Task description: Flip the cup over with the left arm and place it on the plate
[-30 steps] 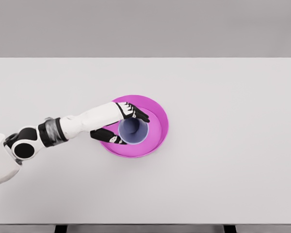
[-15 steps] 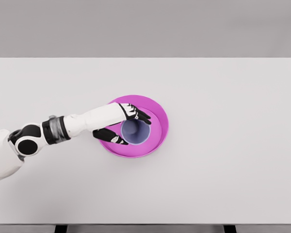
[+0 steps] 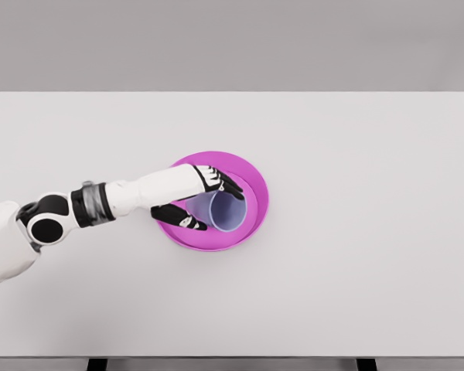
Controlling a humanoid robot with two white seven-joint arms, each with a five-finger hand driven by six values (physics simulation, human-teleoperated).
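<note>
While gripped by left hand (image 3: 197, 199), cup (image 3: 223, 210) tilts, mouth facing right, over plate (image 3: 253, 185).

the scene was bright and evenly lit, with soft, diffuse light that seemed to come from above. the white table (image 3: 356, 232) showed no glare or hot spots. shadows were faint: only a thin dark edge under the left arm (image 3: 131, 197) and along the lower rim of the plate (image 3: 255, 193). the render looked slightly soft overall, edges a little smeared, with no visible distortion at the borders.
</note>
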